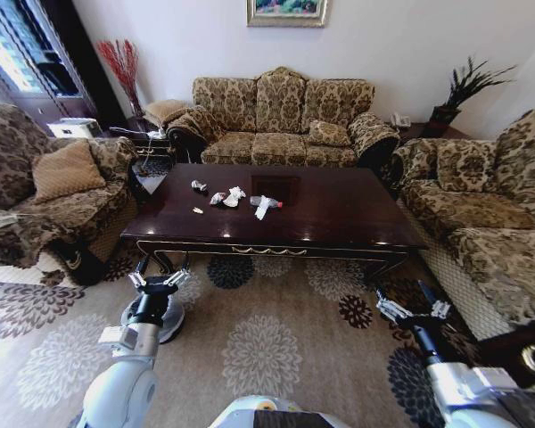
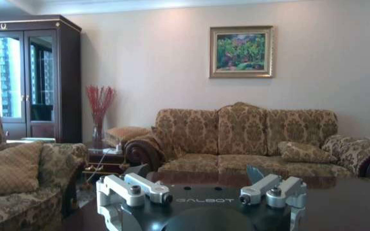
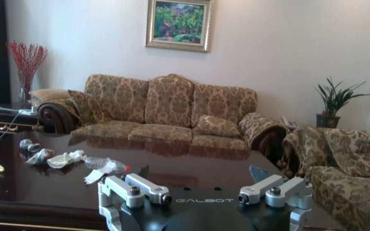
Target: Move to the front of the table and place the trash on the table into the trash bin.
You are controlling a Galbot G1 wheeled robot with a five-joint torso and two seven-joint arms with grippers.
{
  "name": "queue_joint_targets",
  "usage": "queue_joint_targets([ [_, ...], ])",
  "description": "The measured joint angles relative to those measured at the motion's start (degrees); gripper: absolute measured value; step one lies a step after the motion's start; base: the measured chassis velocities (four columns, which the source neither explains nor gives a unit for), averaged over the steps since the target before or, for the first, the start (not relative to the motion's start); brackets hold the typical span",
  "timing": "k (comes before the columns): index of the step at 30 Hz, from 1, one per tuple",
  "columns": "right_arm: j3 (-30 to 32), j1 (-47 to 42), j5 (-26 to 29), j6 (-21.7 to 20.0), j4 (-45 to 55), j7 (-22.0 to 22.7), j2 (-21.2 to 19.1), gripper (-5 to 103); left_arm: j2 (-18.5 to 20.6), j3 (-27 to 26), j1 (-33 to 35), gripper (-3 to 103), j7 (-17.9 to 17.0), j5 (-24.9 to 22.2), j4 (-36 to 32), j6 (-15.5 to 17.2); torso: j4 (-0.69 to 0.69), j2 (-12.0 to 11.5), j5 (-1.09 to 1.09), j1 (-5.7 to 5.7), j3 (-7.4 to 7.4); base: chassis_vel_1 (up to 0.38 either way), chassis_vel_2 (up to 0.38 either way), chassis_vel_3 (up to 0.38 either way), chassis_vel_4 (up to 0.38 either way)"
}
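Floral sofas [image 1: 282, 116] around patterned carpet [image 1: 259, 348], framed painting [image 2: 241, 52], dark cabinet [image 2: 31, 77].

Dark glossy reddish-brown table [image 1: 339, 214] with carved apron, standing on a patterned carpet [image 1: 267, 348]; on its top, a clear plastic bottle with red cap [image 1: 265, 206] lying on its side; just beside the bottle, crumpled white paper wads [image 1: 228, 197]; beyond these, a small dark wrapper [image 1: 199, 186]; nearer the table's front edge than the bottle, a small pale scrap [image 1: 197, 210].
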Motion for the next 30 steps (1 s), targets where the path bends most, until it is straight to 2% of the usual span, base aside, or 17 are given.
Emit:
queue_joint_targets([
  [12,-0.34,-0.62,-1.27,0.73,0.33,-0.17,0.61,100,-0.18,0.08,0.65,100,0.12,0.71,-0.65,-0.44,0.00,0.00,0.00,0.00,0.00,0.089,0.099,-0.079,-0.109],
  [30,-0.49,-1.44,-1.58,2.74,-0.06,-0.17,1.28,100,-0.29,0.26,1.11,100,0.23,1.27,-0.47,-1.06,0.00,0.00,0.01,-0.01,0.00,0.306,0.267,-0.320,-0.259],
])
